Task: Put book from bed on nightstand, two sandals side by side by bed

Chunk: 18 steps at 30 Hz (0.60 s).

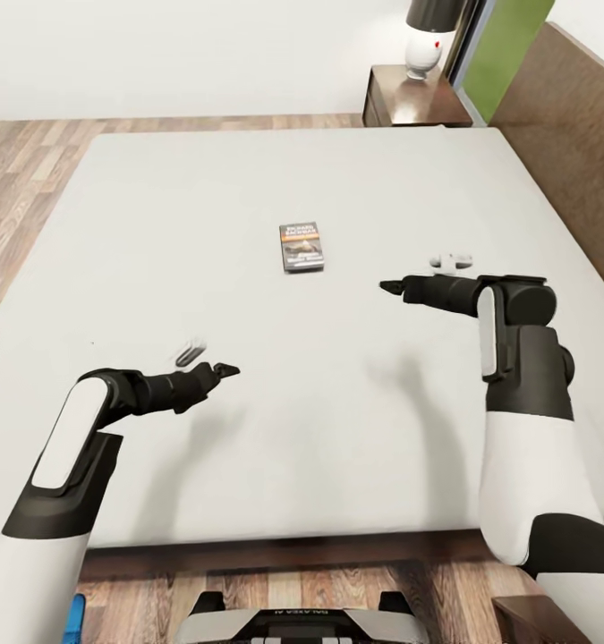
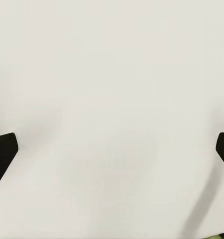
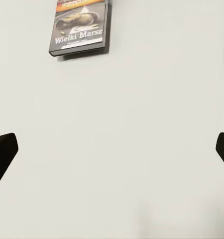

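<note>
**Plank floor, white wall, green strip at the window**

Wood-plank floor [image 1: 24, 170] runs along the far left side and shows again at the near edge. A plain white wall [image 1: 176, 54] stands behind. Beyond the far right corner, a bright green strip [image 1: 507, 54] shows beside a dark frame [image 1: 467, 36].

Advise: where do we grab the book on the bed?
Grip the book across its short width, by the two long edges, coming straight down from above. It lies flat on the mattress, thin, so no side offers a face. The right gripper is nearer, probably best.
</note>
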Available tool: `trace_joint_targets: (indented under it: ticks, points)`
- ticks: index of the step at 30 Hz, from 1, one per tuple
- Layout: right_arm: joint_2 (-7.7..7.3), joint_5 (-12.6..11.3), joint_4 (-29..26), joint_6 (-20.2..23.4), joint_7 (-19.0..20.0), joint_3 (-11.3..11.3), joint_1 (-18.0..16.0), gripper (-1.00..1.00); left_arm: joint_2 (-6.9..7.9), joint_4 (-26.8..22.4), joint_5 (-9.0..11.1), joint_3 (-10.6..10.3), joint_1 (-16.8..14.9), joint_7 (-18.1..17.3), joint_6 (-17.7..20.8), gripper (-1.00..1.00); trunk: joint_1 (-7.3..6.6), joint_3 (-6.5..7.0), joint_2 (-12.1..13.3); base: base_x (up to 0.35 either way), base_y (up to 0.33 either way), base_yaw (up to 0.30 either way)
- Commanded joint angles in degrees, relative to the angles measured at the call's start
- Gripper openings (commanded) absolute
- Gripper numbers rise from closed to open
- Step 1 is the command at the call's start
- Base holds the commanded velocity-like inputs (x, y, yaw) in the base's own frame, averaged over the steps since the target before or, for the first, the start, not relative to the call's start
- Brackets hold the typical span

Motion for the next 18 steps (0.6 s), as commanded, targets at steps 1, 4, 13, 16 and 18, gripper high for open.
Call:
trace_joint_targets:
  ticks: [1, 4, 13, 16, 18]
  points:
    - [0.0, 0.6, -0.3, 0.2, 0.6, -0.3, 0.1, 1.0, 0.16, -0.1, 0.5, -0.1, 0.1, 0.5, 0.0, 1.0, 0.0, -0.12, 0.0, 0.0, 0.0, 0.0]
    - [-0.01, 0.5, 1.3, 0.2, 0.8, -0.8, 0.4, 1.0, 1.16, -0.1, 0.6, 0.0, 0.9, -0.3, 0.2, 1.0, 0.0, -0.39, 0.0, 0.0, 0.0, 0.0]
    - [-0.5, 0.5, 5.8, 0.2, 1.3, -1.9, 0.0, 1.0, 5.13, -0.1, 0.6, 0.1, 0.5, -6.1, 1.0, 1.0, 0.0, -1.19, 0.0, 0.0, 0.0, 0.0]
    - [-2.03, 0.5, 15.7, 0.2, 1.4, -2.4, -3.7, 1.0, 6.64, -0.1, 0.8, 0.9, 0.0, -7.4, 1.9, 1.0, 0.0, -1.45, 0.0, 0.0, 0.0, 0.0]
    - [-2.65, 0.5, 21.5, -1.0, 1.5, -2.5, -7.1, 1.0, 7.25, 0.0, 1.4, 1.8, -0.7, -7.7, 2.3, 1.0, 0.0, -1.63, 0.0, 0.0, 0.0, 0.0]
